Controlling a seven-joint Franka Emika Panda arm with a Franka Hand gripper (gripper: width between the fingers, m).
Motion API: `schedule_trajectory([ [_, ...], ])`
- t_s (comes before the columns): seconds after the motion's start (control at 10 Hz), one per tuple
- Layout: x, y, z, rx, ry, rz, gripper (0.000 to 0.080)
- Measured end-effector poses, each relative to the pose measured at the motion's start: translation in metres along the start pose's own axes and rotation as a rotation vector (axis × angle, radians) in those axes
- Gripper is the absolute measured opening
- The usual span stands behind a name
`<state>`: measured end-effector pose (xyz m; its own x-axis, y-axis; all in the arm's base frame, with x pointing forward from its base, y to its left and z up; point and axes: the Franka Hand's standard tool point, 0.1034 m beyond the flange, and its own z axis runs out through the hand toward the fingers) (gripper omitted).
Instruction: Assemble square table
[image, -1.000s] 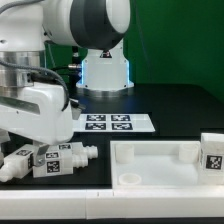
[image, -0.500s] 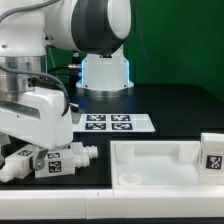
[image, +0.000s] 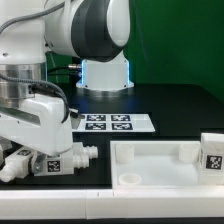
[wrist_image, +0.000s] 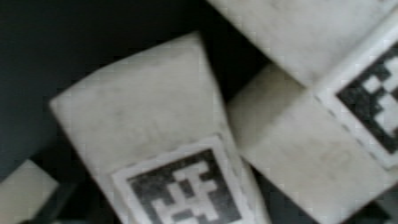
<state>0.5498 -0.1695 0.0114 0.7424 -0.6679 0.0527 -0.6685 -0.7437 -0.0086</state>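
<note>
The white square tabletop slab (image: 160, 160) with a raised rim lies at the front, towards the exterior view's right. Several short white legs with tags (image: 62, 161) lie clustered at the exterior view's left. One more tagged leg (image: 212, 153) stands at the right by the slab. My gripper (image: 30, 148) hangs low right over the leg cluster, and a grey finger shows below the hand. The wrist view is filled by one tagged leg (wrist_image: 169, 140) lying against another tagged leg (wrist_image: 329, 110), very close. No fingertips show there.
The marker board (image: 112, 123) lies flat on the black table behind the slab. The robot base (image: 105, 70) stands at the back centre. The arm's bulk covers the exterior view's left side above the legs.
The arm has sunk a little over the leg cluster. The slab and legs have not moved.
</note>
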Motion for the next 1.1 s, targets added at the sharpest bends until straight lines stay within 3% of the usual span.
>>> schedule_trajectory([
  [0.1, 0.000, 0.000, 0.000, 0.000, 0.000, 0.000, 0.0396],
  [0.2, 0.000, 0.000, 0.000, 0.000, 0.000, 0.000, 0.0284],
  [0.5, 0.001, 0.001, -0.002, -0.001, -0.002, -0.009, 0.0284],
  [0.6, 0.004, 0.002, -0.010, 0.004, -0.003, -0.031, 0.0284],
  [0.9, 0.002, 0.011, -0.059, 0.059, -0.028, -0.036, 0.0284],
  [1.0, -0.002, 0.012, -0.067, 0.071, -0.029, -0.011, 0.0284],
  [1.1, -0.002, 0.013, -0.065, 0.067, -0.029, -0.011, 0.0284],
])
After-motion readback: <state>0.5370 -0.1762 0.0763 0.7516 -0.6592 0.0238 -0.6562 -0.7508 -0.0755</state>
